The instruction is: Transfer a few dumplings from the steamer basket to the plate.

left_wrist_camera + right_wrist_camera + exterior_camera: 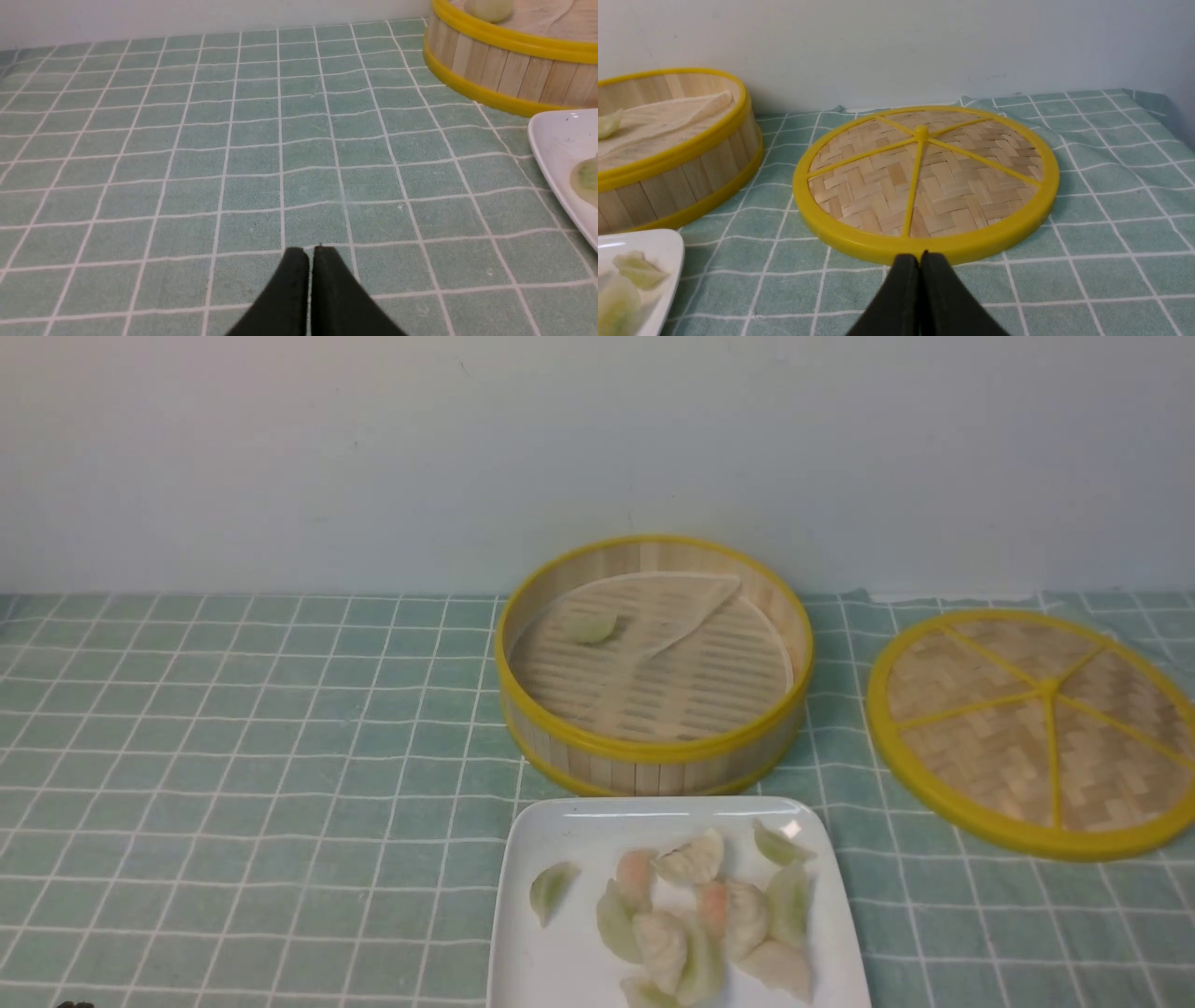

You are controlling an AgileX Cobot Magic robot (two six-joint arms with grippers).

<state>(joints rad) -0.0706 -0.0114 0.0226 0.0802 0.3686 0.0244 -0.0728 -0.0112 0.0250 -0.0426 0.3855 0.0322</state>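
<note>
Plate (560, 831) before the steamer basket (653, 756) — dumplings (695, 919) on it — lid (1036, 728) to the right

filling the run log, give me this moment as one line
steamer basket: one green dumpling left | plate: dumpling pile | both end effectors shut, empty

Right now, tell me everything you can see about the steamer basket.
The steamer basket is a round, shallow tub with pale bamboo-looking slat walls and yellow rims top and bottom. It stands upright and uncovered on the green checked cloth, just behind the white plate. Inside, a thin white liner sheet is partly folded over the slatted floor, and a single greenish dumpling lies near the back left. Its woven lid lies apart, to the right.
</note>
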